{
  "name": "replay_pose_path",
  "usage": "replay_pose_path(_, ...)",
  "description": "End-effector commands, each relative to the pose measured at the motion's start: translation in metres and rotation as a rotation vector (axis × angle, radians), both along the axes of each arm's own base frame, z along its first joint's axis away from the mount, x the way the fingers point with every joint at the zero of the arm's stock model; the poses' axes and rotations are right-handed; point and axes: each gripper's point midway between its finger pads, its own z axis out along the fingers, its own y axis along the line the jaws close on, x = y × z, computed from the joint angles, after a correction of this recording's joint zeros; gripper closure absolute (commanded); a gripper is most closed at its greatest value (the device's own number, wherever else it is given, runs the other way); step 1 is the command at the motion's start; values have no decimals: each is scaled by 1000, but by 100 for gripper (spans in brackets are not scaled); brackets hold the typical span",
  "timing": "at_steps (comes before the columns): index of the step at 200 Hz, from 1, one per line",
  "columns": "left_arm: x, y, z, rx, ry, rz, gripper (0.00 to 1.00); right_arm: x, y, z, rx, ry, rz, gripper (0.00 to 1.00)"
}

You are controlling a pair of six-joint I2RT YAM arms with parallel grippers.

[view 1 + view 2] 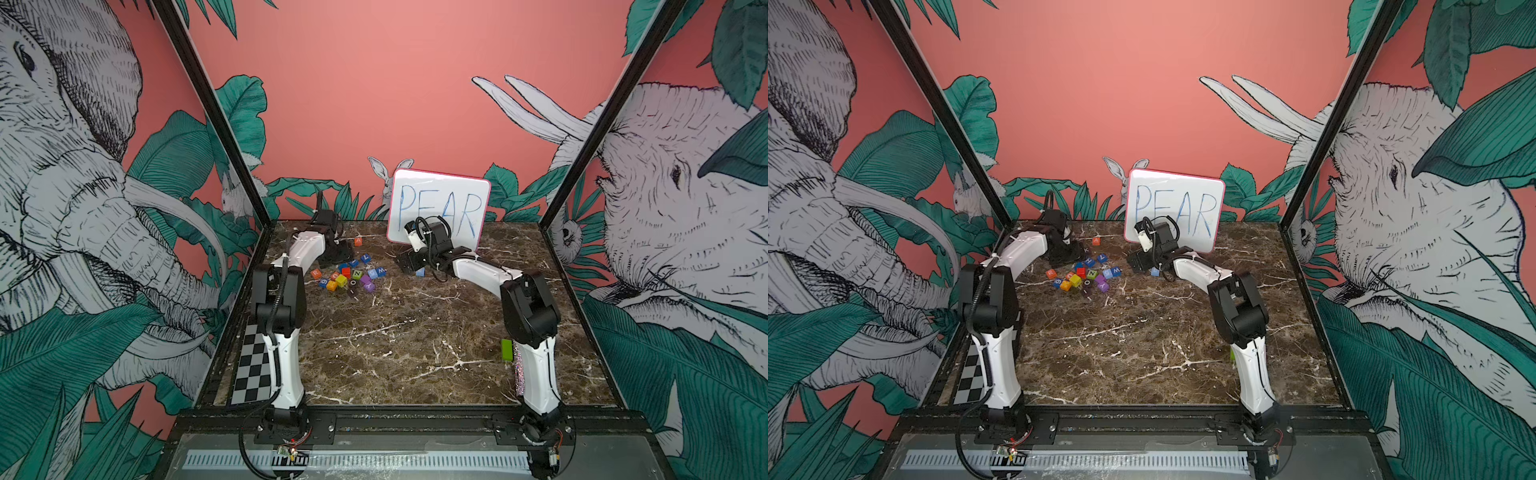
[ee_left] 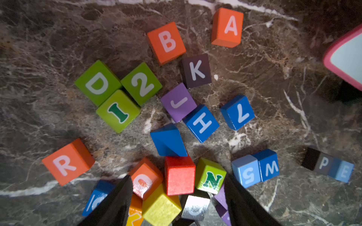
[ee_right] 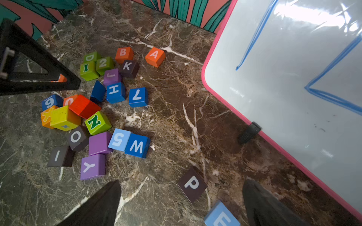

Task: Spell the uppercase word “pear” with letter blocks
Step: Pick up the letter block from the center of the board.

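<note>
Left gripper (image 2: 176,175) half-spread, straddling red block (image 2: 180,166) in pile (image 2: 160,207). Right gripper (image 3: 182,183) wide, empty, above P (image 3: 193,185); E (image 3: 222,216) just beside P.

orange A (image 2: 227,27) standing apart, pile (image 2: 179,176) crowded

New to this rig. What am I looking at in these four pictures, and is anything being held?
It is a robot: a left arm and a right arm, each ending in a two-finger gripper, mounted at a marble table. The two wide pictures come from one stereo camera above; the two close-ups come from a camera on each wrist. At the back leans a whiteboard reading PEAR. In front lies a pile of letter blocks. The P block and E block sit side by side under the open right gripper. The A block and R block lie loose near the pile. The left gripper is over the pile, jaws apart. Nothing is held.
</note>
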Motion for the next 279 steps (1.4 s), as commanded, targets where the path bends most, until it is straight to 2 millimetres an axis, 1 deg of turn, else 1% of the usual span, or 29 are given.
replay_pose_path(1, 0, -2, 6, -22, 7, -3, 26, 2, 7, 6, 20, -19, 29, 1)
replay_pose_path(16, 5, -3, 6, -14, 0, -7, 28, 1, 8, 4, 27, -12, 27, 1)
replay_pose_path(28, 15, -3, 11, 6, -24, -7, 28, 1, 9, 3, 39, -5, 23, 1)
replay_pose_path(41, 33, -6, 19, 27, -64, -9, 30, 2, 10, 3, 65, 0, 13, 1)
replay_pose_path(57, 61, -12, 29, 73, -128, -13, 34, 1, 13, 3, 97, 15, 8, 1)
replay_pose_path(73, 88, -19, 31, 105, -198, -9, 37, 0, 15, 2, 117, 25, 9, 2)
replay_pose_path(95, 118, -26, 26, 121, -269, 7, 38, 0, 13, 3, 110, 23, -1, 1)
replay_pose_path(119, 135, -34, 12, 118, -287, 6, 38, 1, 8, 10, 114, 14, -8, 1)
replay_pose_path(133, 142, -39, 6, 114, -300, 2, 38, 2, 7, 13, 124, 13, -9, 2)
replay_pose_path(170, 151, -45, -6, 119, -325, 3, 37, 0, 7, 11, 144, 36, -5, 1)
replay_pose_path(181, 153, -45, -1, 121, -340, 5, 37, 0, 6, 10, 144, 38, -8, 1)
replay_pose_path(182, 152, -44, -9, 126, -327, 5, 37, 0, 6, 10, 145, 38, -9, 1)
replay_pose_path(185, 152, -45, -17, 131, -315, 2, 37, -1, 7, 10, 145, 39, -8, 1)
replay_pose_path(203, 150, -44, -26, 150, -300, 0, 38, 0, 5, 10, 149, 41, -11, 1)
replay_pose_path(215, 150, -43, -32, 163, -292, 0, 41, 0, 6, 12, 155, 40, -12, 1)
replay_pose_path(235, 146, -48, -44, 181, -271, -25, 47, 2, 5, 13, 163, 42, -16, 1)
replay_pose_path(250, 143, -50, -52, 189, -248, -35, 49, 2, 3, 14, 164, 41, -19, 1)
replay_pose_path(279, 143, -51, -52, 193, -250, -38, 56, 2, 2, 17, 178, 40, -23, 1)
